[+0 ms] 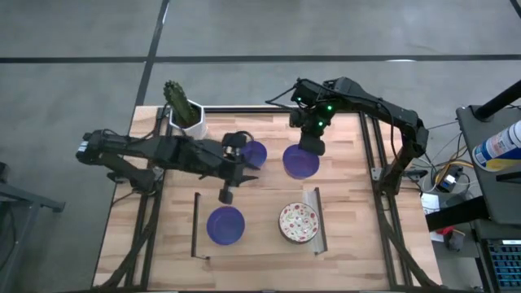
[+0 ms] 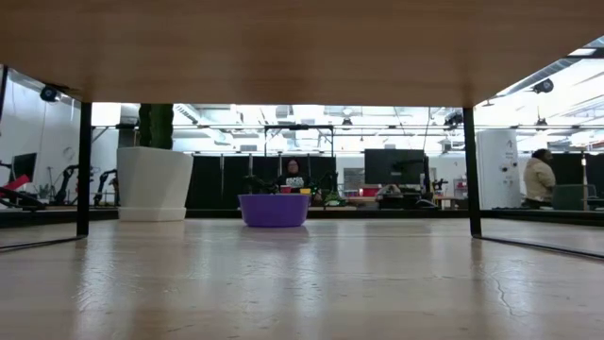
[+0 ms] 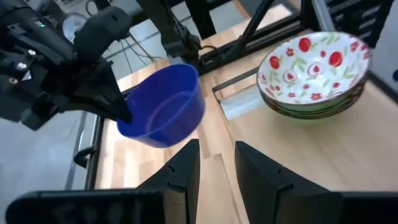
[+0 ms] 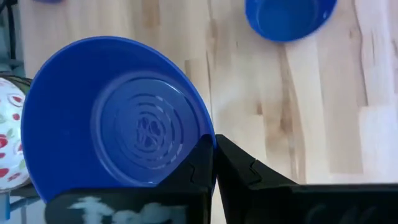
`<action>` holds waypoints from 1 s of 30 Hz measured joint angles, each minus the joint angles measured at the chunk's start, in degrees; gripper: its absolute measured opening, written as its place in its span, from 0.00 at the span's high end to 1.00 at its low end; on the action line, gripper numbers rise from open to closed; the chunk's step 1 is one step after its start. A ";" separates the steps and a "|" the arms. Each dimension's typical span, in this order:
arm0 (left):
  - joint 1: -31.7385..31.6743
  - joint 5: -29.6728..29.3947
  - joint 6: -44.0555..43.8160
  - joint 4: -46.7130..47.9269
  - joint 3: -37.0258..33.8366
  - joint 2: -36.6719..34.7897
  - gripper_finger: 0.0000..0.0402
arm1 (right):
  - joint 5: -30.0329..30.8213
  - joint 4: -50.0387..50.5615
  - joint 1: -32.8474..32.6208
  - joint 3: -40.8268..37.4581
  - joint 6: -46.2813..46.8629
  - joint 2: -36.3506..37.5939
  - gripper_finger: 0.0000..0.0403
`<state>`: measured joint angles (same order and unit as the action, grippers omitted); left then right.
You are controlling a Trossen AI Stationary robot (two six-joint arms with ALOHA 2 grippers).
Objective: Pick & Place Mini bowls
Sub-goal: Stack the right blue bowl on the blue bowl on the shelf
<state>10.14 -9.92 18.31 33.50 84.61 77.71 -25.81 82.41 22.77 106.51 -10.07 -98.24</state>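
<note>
Above the table, beside the speckled floral bowls (image 1: 299, 222), the right gripper (image 4: 213, 163) pinches a blue mini bowl's (image 4: 118, 124) rim. Keep it level and hand it to the left gripper. The left gripper (image 3: 216, 163) hovers nearby, released and empty. No writing is legible.

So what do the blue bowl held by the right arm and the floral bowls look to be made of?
The solid blue round bowl in the right end effector looks like moulded plastic: uniform colour, soft sheen, concentric rings on its base. The white floral-patterned bowls, seemingly a nested stack, look like glossy melamine or glazed ceramic with printed red and green motifs; the pictures cannot settle which.
</note>
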 joint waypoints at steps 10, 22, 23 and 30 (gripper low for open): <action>-3.17 0.64 2.70 6.44 9.13 7.19 0.76 | -4.74 -2.34 -5.65 -0.27 -0.72 -0.09 0.98; -4.06 4.94 8.07 5.96 12.07 10.85 0.76 | -4.69 -8.27 -10.80 1.58 -2.26 -0.13 0.98; -4.06 4.97 8.66 5.95 12.26 10.93 0.76 | -4.60 -8.26 -10.78 2.07 -2.55 -0.13 0.98; -4.06 5.91 11.91 5.61 12.43 11.81 0.76 | -4.26 -8.38 -10.78 3.74 -4.07 -0.13 0.98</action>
<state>6.09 -4.01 30.22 39.11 97.04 89.52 -30.06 74.02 11.99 110.26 -14.13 -98.37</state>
